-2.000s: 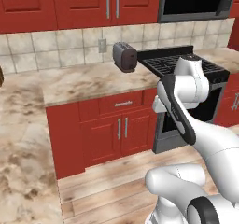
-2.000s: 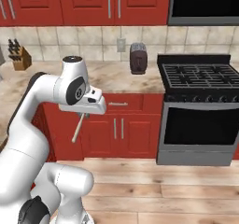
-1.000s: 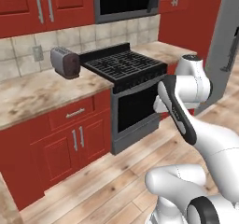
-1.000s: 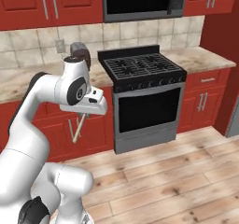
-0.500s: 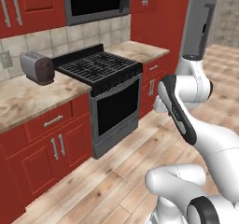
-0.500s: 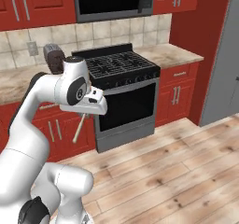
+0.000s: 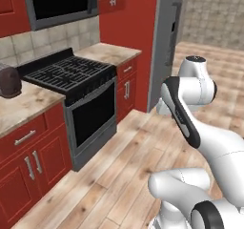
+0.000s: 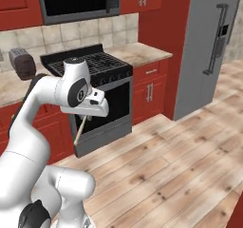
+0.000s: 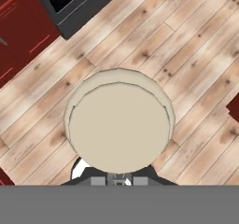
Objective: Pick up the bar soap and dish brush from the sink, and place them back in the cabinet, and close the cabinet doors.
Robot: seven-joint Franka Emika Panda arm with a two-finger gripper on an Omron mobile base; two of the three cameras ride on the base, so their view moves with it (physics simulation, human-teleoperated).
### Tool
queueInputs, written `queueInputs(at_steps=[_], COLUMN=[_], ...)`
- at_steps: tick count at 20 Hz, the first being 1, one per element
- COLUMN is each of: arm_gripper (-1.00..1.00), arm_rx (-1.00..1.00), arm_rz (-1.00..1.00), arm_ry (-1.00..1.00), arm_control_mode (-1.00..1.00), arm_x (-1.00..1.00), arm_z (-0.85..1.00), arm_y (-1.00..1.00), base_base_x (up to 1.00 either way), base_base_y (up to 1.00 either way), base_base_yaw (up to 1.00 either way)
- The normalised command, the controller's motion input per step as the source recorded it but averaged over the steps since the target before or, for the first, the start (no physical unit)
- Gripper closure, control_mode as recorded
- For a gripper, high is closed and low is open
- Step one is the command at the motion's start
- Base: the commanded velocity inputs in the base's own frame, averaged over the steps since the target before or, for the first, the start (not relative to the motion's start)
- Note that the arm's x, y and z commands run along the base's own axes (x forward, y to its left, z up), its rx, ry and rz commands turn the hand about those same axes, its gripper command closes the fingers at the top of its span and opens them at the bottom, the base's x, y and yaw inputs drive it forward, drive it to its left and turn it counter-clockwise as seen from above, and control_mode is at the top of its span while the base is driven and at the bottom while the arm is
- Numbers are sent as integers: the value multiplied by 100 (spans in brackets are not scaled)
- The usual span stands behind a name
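The gripper (image 8: 84,118) is closed on the dish brush (image 8: 79,129) — its pale handle hangs down below the hand, over the wooden floor (image 8: 166,160). From the hand, the brush's round cream head (image 9: 119,127) faces the camera. A black stove (image 7: 71,80) stands between red counter units (image 7: 28,151) — a grey fridge (image 8: 209,46) nearby.

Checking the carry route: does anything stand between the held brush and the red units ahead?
Nothing visible does. The brush hangs from the shut pincer over wood floor; the stove and fridge stand back along the wall. Which of the red units is its goal, I cannot tell.
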Motion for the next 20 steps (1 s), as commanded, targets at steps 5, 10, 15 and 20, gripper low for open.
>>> queueInputs(at_steps=[5, 10, 15, 20], arm_gripper=[100, 100, 100, 100], arm_rx=[0, 0, 0, 0], arm_rz=[0, 0, 0, 0], arm_ry=[0, 0, 0, 0], arm_control_mode=[100, 100, 100, 100], arm_x=[0, 0, 0, 0], arm_z=[0, 0, 0, 0], arm_y=[0, 0, 0, 0], base_base_x=[21, 22, 24, 25], base_base_y=[-31, -30, -28, -28], base_base_yaw=[-36, -36, -38, -38])
